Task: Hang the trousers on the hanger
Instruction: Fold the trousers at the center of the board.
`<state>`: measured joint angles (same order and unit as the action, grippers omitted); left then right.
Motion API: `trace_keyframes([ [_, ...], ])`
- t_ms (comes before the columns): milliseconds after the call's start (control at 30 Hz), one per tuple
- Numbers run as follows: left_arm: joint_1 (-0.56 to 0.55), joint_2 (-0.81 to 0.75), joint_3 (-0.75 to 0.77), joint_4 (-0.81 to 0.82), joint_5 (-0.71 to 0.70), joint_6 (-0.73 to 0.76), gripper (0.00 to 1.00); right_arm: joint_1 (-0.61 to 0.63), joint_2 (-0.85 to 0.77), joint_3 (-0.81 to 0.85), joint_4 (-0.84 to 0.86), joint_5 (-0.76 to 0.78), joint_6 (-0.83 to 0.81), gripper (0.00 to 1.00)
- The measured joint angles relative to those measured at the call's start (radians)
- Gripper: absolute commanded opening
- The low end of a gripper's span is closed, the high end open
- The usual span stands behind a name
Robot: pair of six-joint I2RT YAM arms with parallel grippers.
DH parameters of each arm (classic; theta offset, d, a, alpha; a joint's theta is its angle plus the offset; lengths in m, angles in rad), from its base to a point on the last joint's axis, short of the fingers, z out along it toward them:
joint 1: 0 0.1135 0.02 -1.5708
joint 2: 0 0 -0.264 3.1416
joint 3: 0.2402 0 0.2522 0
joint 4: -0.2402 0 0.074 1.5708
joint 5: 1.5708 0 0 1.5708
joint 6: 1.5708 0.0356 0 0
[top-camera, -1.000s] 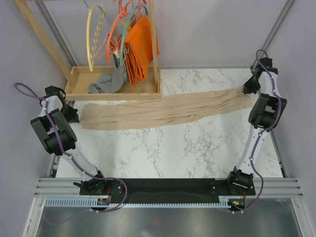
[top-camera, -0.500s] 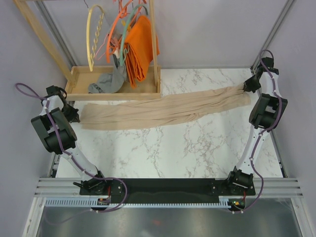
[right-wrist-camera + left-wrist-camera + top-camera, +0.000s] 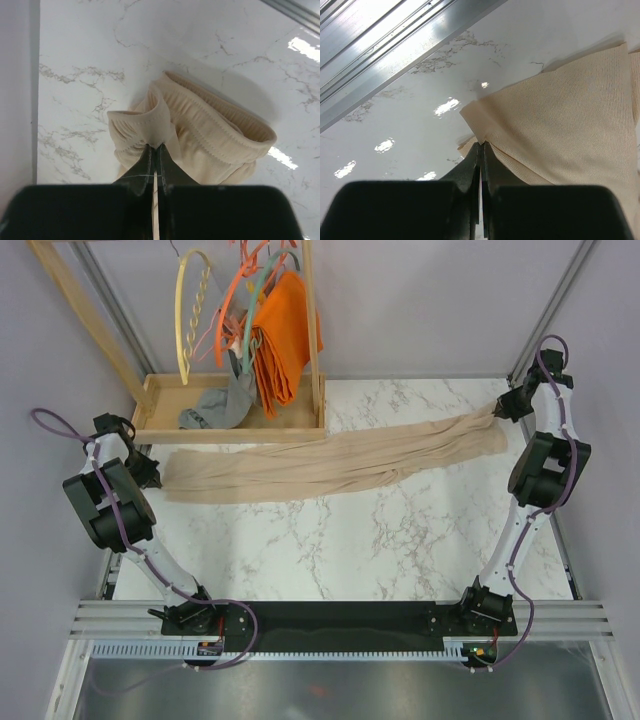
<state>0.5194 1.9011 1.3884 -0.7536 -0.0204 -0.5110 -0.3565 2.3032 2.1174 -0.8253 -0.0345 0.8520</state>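
The beige trousers (image 3: 330, 462) lie stretched across the marble table from left to right. My left gripper (image 3: 152, 472) is shut on the leg-end corner (image 3: 481, 135) at the left. My right gripper (image 3: 500, 410) is shut on the waistband (image 3: 159, 130) at the right and holds that end raised a little off the table. The pale yellow hanger (image 3: 190, 315) with its twisted bar hangs on the wooden rack at the back left, apart from both grippers.
A wooden rack with a tray base (image 3: 235, 425) stands at the back left. It holds orange hangers (image 3: 235, 300), a teal hanger, an orange cloth (image 3: 285, 335) and a small grey garment (image 3: 212, 408). A metal rail (image 3: 395, 50) runs along the table's left edge.
My right gripper has moved up and back with the waistband, lifting the trousers' right end. The left gripper and the leg ends have not moved.
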Motion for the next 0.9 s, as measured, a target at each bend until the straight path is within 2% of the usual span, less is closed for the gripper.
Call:
trace_keyframes([
  [100, 0.0, 0.0, 0.0, 0.0, 0.0, 0.0, 0.02, 0.002, 0.002, 0.005, 0.003, -0.042, 0.027, 0.12],
  [167, -0.001, 0.0, 0.0, 0.0, 0.0, 0.0, 0.02, 0.008, 0.013, 0.018, 0.016, -0.07, 0.043, 0.21],
  [200, -0.002, 0.0, 0.0, 0.0, 0.0, 0.0, 0.02, 0.01, 0.018, 0.022, 0.032, -0.085, 0.049, 0.29],
  [267, -0.005, 0.0, 0.0, 0.0, 0.0, 0.0, 0.07, 0.016, 0.029, 0.022, 0.068, -0.11, 0.058, 0.36],
  [333, -0.01, 0.0, 0.0, 0.0, 0.0, 0.0, 0.15, 0.024, 0.039, 0.022, 0.103, -0.134, 0.061, 0.4],
  [433, -0.013, -0.003, -0.005, 0.003, 0.0, 0.0, 0.15, 0.034, 0.046, 0.022, 0.138, -0.16, 0.042, 0.42],
  [467, -0.014, -0.008, -0.01, 0.002, 0.0, 0.0, 0.33, 0.037, 0.046, 0.022, 0.139, -0.167, 0.028, 0.42],
  [500, -0.016, -0.016, -0.021, 0.005, 0.002, -0.001, 0.58, 0.038, 0.046, 0.021, 0.138, -0.171, 0.006, 0.42],
  [533, -0.018, -0.027, -0.035, 0.006, 0.007, -0.003, 0.62, 0.038, 0.046, 0.019, 0.138, -0.169, -0.014, 0.43],
  [733, -0.049, -0.148, -0.128, 0.003, 0.051, -0.045, 0.64, 0.038, -0.037, -0.13, 0.099, -0.09, -0.154, 0.41],
  [900, -0.116, -0.268, -0.156, 0.005, 0.078, -0.072, 0.59, 0.06, -0.082, -0.186, 0.063, 0.014, -0.258, 0.41],
])
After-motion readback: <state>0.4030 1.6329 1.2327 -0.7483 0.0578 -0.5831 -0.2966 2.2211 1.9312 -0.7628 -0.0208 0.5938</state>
